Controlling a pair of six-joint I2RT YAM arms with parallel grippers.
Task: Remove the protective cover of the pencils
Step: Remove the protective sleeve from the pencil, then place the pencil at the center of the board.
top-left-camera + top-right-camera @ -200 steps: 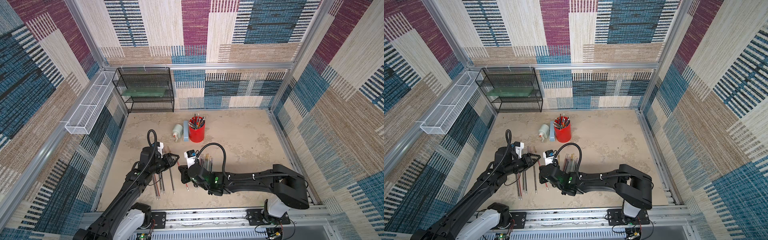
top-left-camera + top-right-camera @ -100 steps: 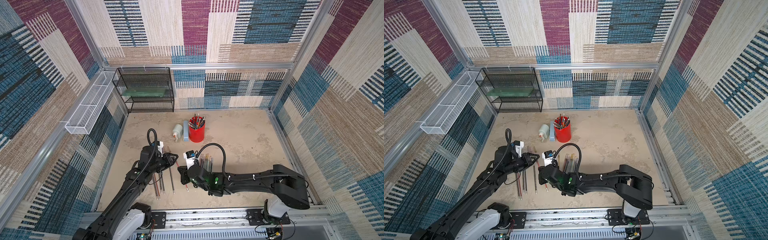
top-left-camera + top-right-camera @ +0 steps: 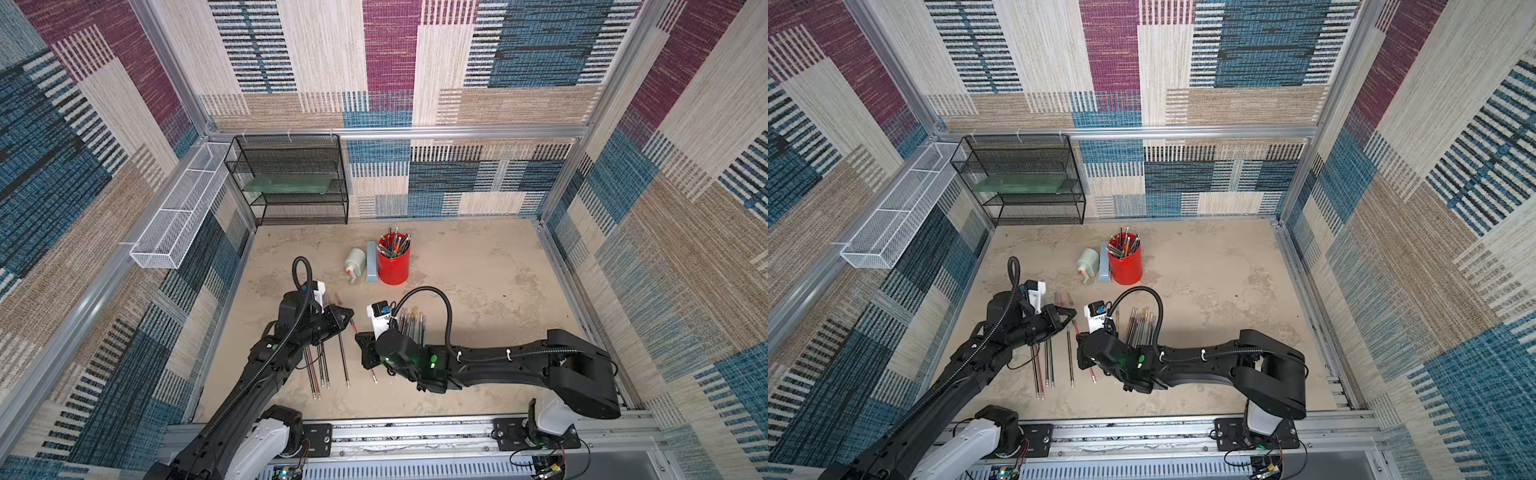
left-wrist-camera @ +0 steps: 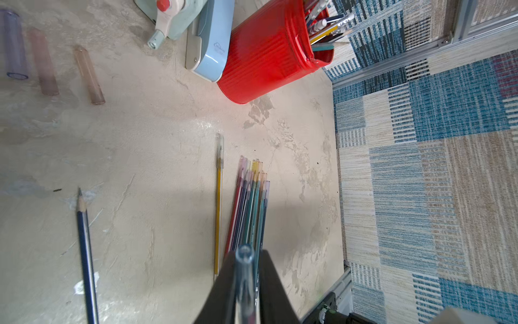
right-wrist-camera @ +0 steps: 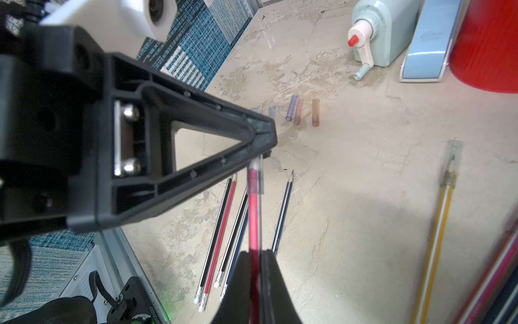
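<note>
My right gripper (image 5: 254, 258) clamps the red pencil (image 5: 253, 218); just ahead, my left gripper (image 4: 244, 261) pinches its clear cap (image 5: 260, 182).

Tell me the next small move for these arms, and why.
The right gripper is shut on the red pencil, and the left gripper is closed on the clear cover over its tip. So probably draw the left gripper straight away along the pencil while the right holds firm, which should slide the cover off.
</note>
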